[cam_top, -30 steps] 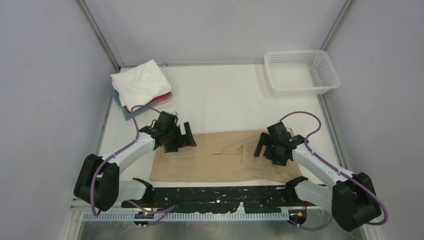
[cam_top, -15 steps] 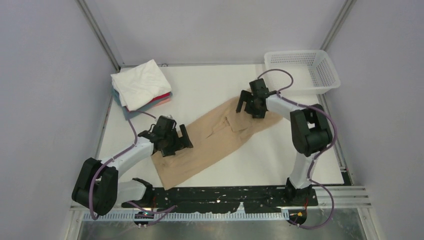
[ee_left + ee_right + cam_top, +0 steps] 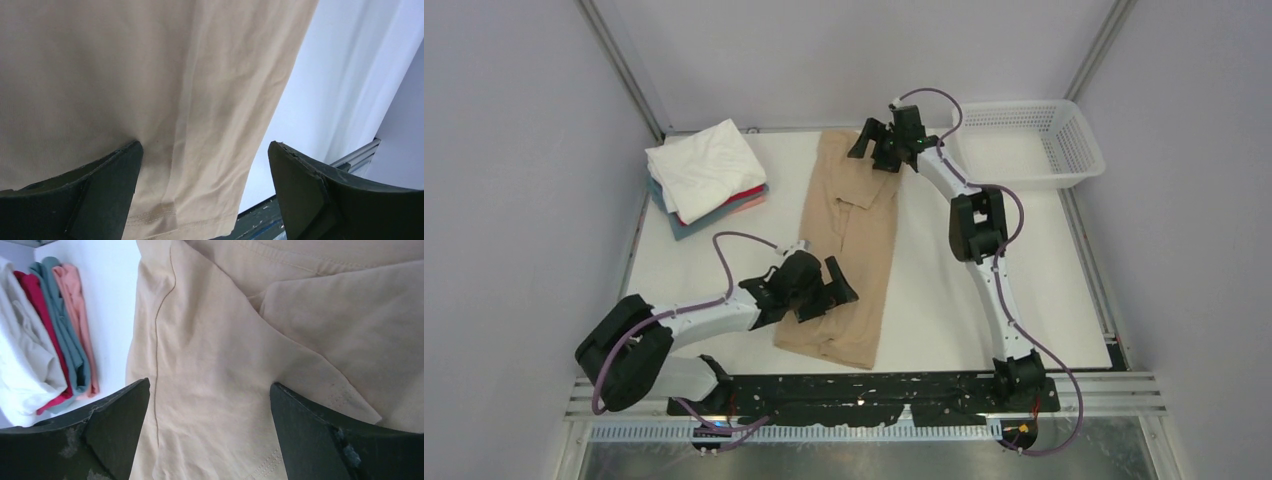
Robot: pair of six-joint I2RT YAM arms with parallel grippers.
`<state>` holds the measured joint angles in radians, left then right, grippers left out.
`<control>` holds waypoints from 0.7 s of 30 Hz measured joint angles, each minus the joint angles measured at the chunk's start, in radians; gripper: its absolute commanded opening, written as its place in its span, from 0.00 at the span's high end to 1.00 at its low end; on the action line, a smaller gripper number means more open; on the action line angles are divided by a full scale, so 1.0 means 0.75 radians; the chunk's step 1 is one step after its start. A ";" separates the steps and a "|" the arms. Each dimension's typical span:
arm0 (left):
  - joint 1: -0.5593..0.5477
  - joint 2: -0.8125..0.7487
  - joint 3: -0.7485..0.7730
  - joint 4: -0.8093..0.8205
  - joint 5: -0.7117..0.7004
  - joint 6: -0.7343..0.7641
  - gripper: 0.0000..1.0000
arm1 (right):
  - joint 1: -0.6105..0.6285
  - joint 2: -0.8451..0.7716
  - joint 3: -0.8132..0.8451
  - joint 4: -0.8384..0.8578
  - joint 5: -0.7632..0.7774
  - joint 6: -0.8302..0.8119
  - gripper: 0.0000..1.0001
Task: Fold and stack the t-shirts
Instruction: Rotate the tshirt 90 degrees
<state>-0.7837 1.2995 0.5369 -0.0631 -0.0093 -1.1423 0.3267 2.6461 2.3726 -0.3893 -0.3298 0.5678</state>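
While the tan t-shirt [image 3: 849,250] is lying as a long narrow strip on the white table [image 3: 984,290], running from the far edge toward the near one, both arms are reaching over its opposite ends. The right arm is stretching almost fully out across the table, its links leaning away from the base in a nearly straight line, and the right gripper [image 3: 876,150] is hanging over the far end of the shirt, just beside the white mesh basket [image 3: 1079,140]. Its fingers are standing wide apart, clamping nothing; in the right wrist view the right gripper [image 3: 210,385] is framing folded tan t-shirt [image 3: 210,320] layers with a seam and a hemmed sleeve edge showing. The left arm is bending low at the elbow and sweeping rightward from its base, bringing the left gripper [image 3: 829,295] over the near part of the strip. Its fingers are also spread wide, gripping nothing. In the left wrist view the left gripper [image 3: 204,147] is looking down on the tan t-shirt [image 3: 150,75] and its stitched hem, with bare table [image 3: 310,100] beside it. Whether either set of fingertips is pressing on the cloth I cannot tell. The stack of folded t-shirts [image 3: 707,172] is sitting at the far left corner, well apart from the strip, white on top; from the right wrist the stack of folded t-shirts [image 3: 40,340] is showing white, red, grey-blue and pink layers.
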 measured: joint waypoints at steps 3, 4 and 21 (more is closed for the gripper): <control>-0.068 0.055 0.047 0.007 -0.003 -0.027 0.00 | 0.005 0.035 0.019 0.085 -0.064 0.051 0.05; -0.083 0.058 0.052 0.003 -0.007 -0.031 0.00 | 0.010 0.040 0.025 0.101 -0.068 0.055 0.05; -0.154 -0.472 0.168 -0.802 -0.381 0.287 0.01 | 0.151 -1.050 -0.743 -0.120 0.460 -0.384 0.05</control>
<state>-0.8993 0.9459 0.6632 -0.6643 -0.2955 -0.9272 0.4400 1.8587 1.8156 -0.4789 0.0154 0.2802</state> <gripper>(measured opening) 0.994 0.952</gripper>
